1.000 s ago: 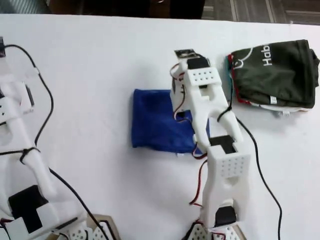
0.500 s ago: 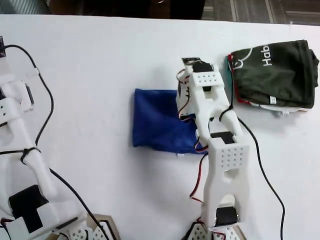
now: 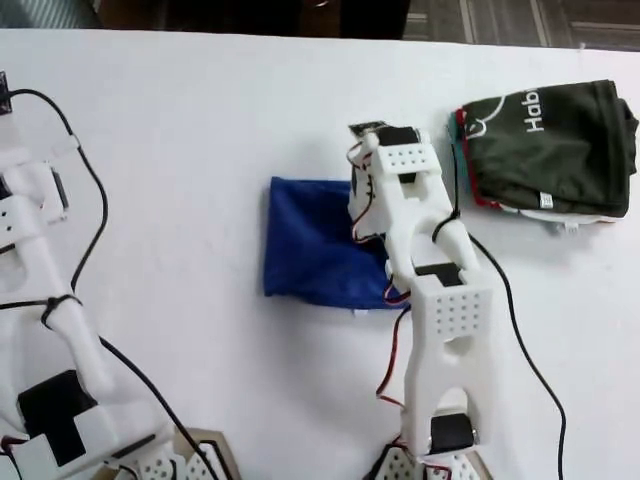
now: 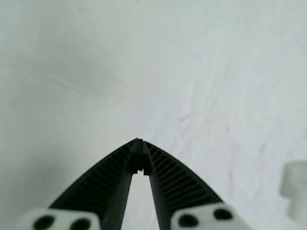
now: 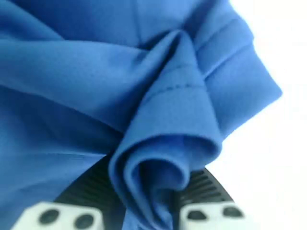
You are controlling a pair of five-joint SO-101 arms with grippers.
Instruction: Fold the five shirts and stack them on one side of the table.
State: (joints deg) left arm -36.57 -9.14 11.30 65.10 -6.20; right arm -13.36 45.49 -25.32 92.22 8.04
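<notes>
Worktop (image 3: 200, 120): plain white. Blue shirt (image 3: 310, 245): solid royal blue with tone-matched stitch lines. Dark green shirt (image 3: 560, 140): white print, with red and white edges beneath it. Arms (image 3: 445, 330): white shells, black motors. Left tool (image 4: 138, 143) and right tool (image 5: 148, 189): black ribbed fingers, white mounts.

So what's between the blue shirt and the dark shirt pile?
In the high view, the right arm and its black cable cross that gap between blue shirt and pile; beneath is bare table.
</notes>
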